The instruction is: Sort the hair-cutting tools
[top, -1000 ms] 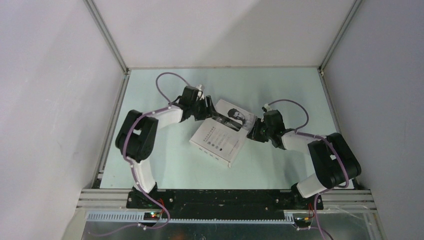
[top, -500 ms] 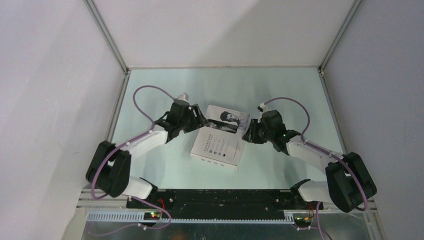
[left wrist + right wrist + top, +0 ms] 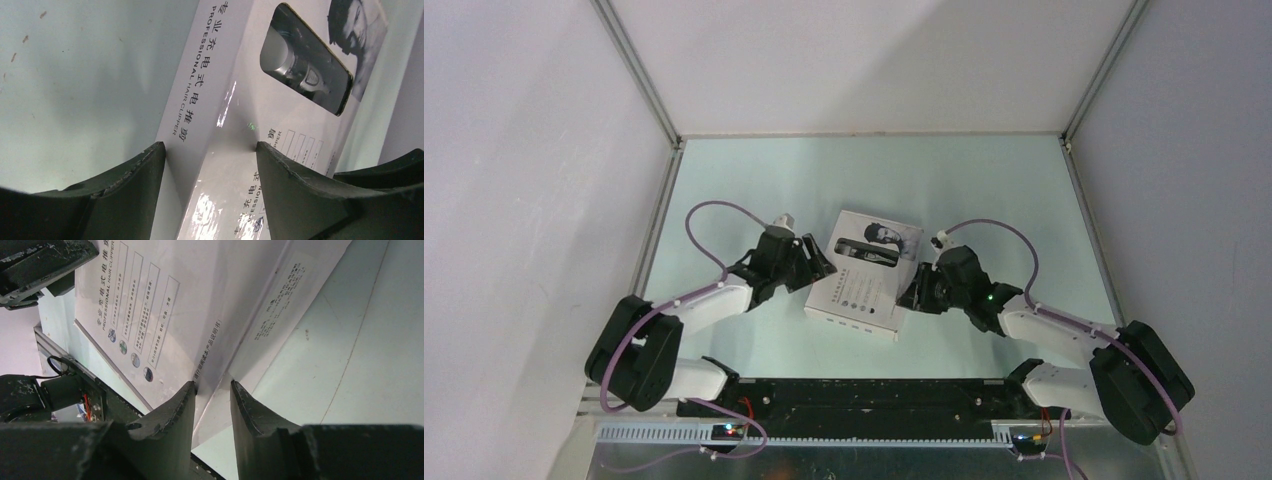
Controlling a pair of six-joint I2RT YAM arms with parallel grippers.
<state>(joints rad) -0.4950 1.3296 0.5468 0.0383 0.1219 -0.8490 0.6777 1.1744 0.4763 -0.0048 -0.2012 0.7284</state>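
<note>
One white hair-clipper box (image 3: 865, 272) lies flat near the middle of the worktop (image 3: 984, 190), slightly toward the near edge, printed face up; the clipper shows through a window at its far end. No loose clippers, combs or scissors visible; count: one box, two arms, nothing else on the worktop.

Right claw (image 3: 911, 293) sits at the box's right side. Wrist view: fingers nearly together over the box's edge fold, a thin gap between them; judged moving along that edge, not pinching it; contact is not certain.

Left claw (image 3: 817, 262) sits at the box's left side. Wrist view: jaws spread wide, box edge between them, neither finger (image 3: 125, 195) clearly pressing it. Not gripping.

Step in hand, as a judgement: handling the box with both arms, either steadying it to get it open or setting it in place once closed. The scene fits both, so no further move named. Either way the thin card edge could slip or crease under a pinch.
</note>
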